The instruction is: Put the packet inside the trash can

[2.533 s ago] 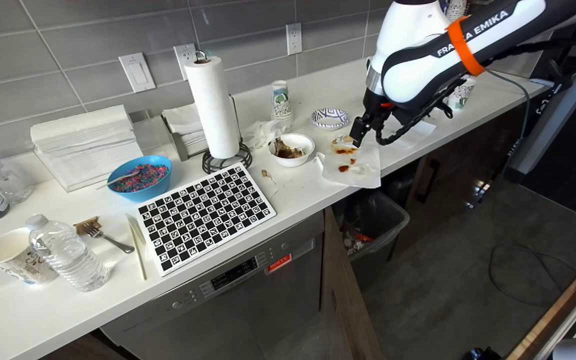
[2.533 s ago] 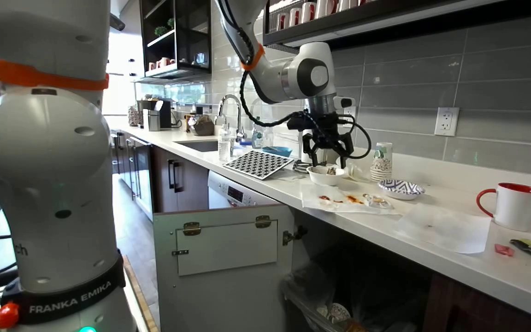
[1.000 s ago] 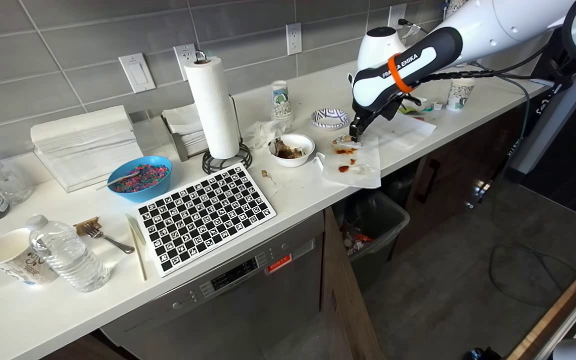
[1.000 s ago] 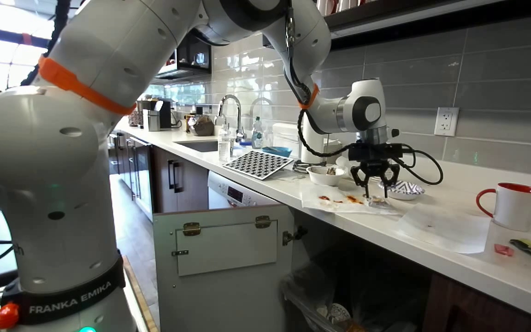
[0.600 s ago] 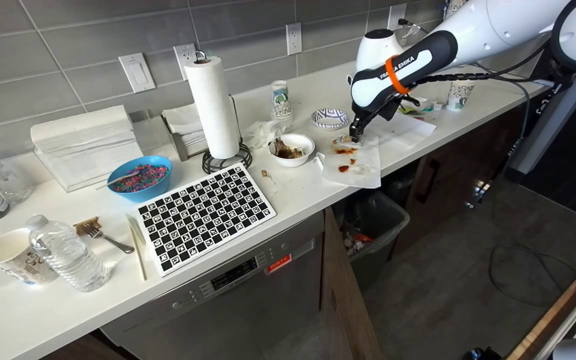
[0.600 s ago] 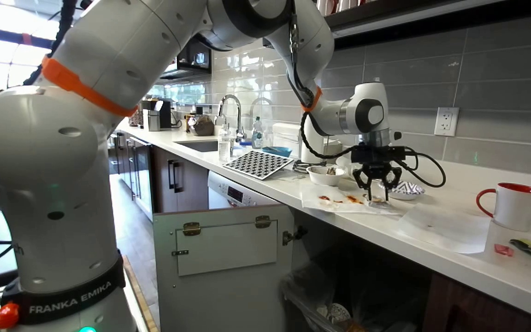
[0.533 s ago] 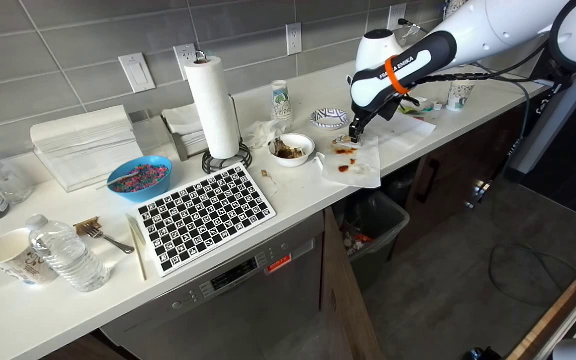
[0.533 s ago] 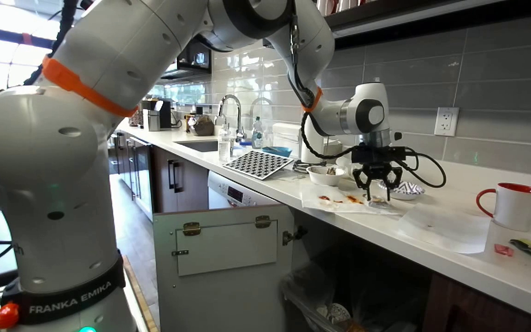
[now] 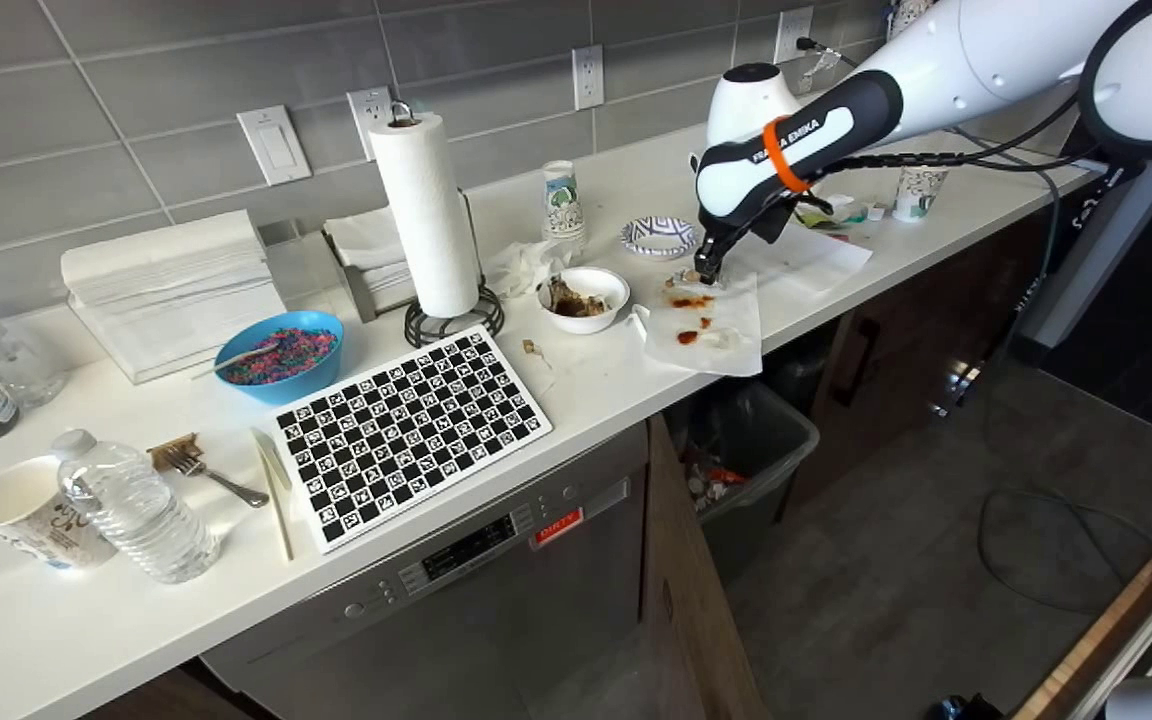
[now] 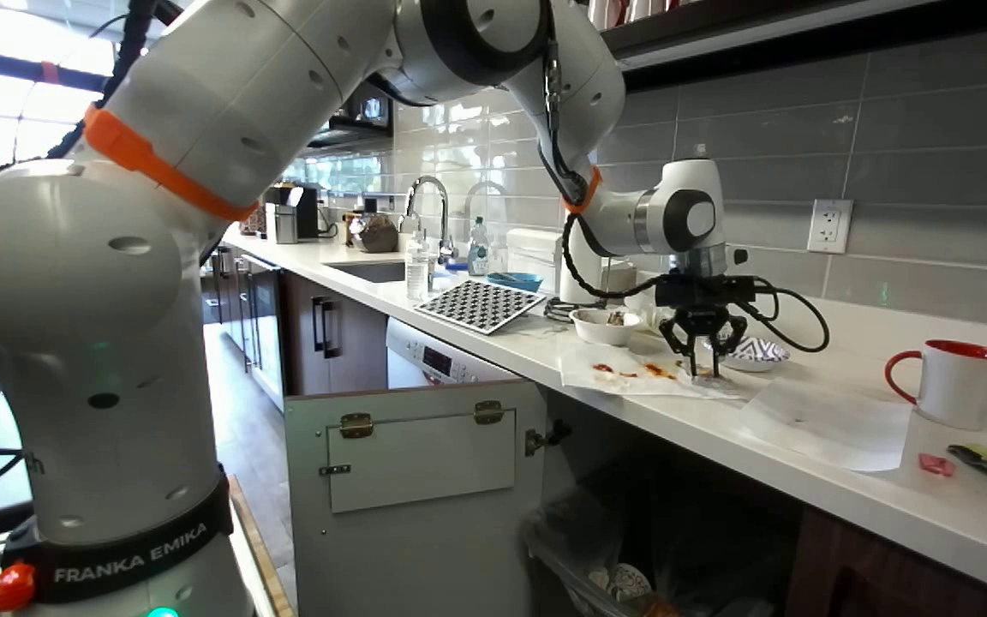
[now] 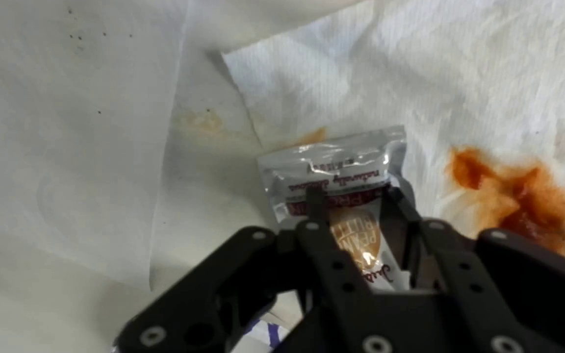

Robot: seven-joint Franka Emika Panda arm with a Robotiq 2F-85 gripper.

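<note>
Black two-fingered claw (image 10: 704, 374) astride a shiny silver foil packet (image 11: 356, 223) on the white worktop (image 9: 616, 370)

The fingers (image 11: 317, 206) point down with a narrow gap between them; in the wrist view the packet, printed with a dark red band and a tan label, shows in that gap and sticks out past one fingertip; whether the claw has clenched on it cannot be told; a crinkled white paper sheet (image 11: 385, 83) lies at the claw, with a reddish-orange sauce smear (image 11: 523, 201) near its tips; a white paper bowl with a purple zigzag pattern (image 9: 658, 238) stands near the claw; well below the claw is the small dark grey-black bin (image 9: 776, 440), clear-lined, with the packet outside it.
</note>
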